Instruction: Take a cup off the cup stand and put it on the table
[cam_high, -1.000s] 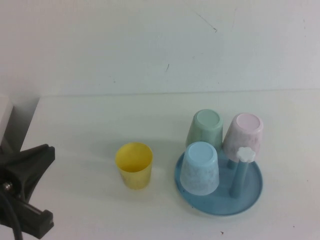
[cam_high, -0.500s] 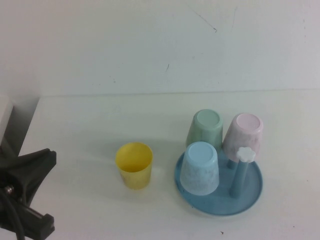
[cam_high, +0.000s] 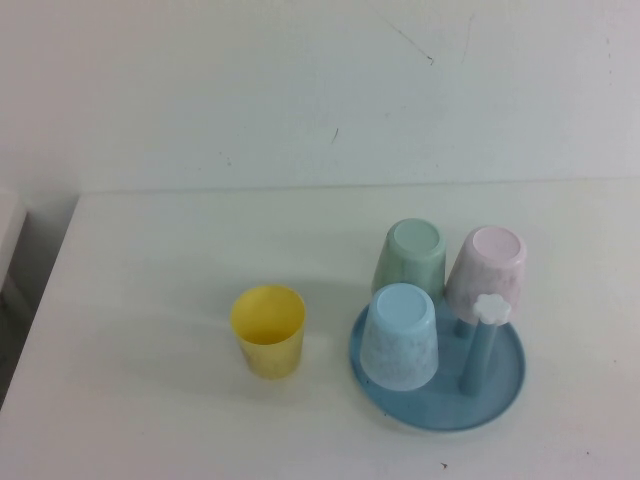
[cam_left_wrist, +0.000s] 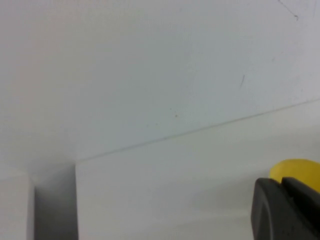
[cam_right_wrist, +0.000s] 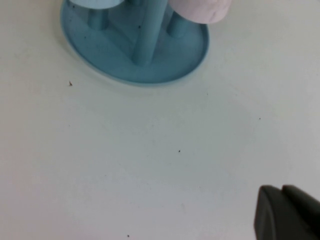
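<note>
The yellow cup (cam_high: 268, 330) stands upright, mouth up, on the white table (cam_high: 150, 280), left of the blue cup stand (cam_high: 500, 395) and apart from it. In the left wrist view the cup's rim (cam_left_wrist: 296, 168) shows just behind my left gripper (cam_left_wrist: 283, 189), which is shut and empty. My right gripper (cam_right_wrist: 282, 194) is shut and empty over bare table, on the near side of the stand (cam_right_wrist: 125, 67). Neither gripper shows in the high view.
On the stand, a light blue speckled cup (cam_high: 400, 338), a pink cup (cam_high: 487, 268) and a green cup (cam_high: 412, 255) sit upside down on pegs. One peg with a white flower cap (cam_high: 490, 308) is bare. The table's left edge (cam_high: 45, 300) drops off.
My left arm has drawn back off the lower left of the high view. The cups and stand have not moved.
</note>
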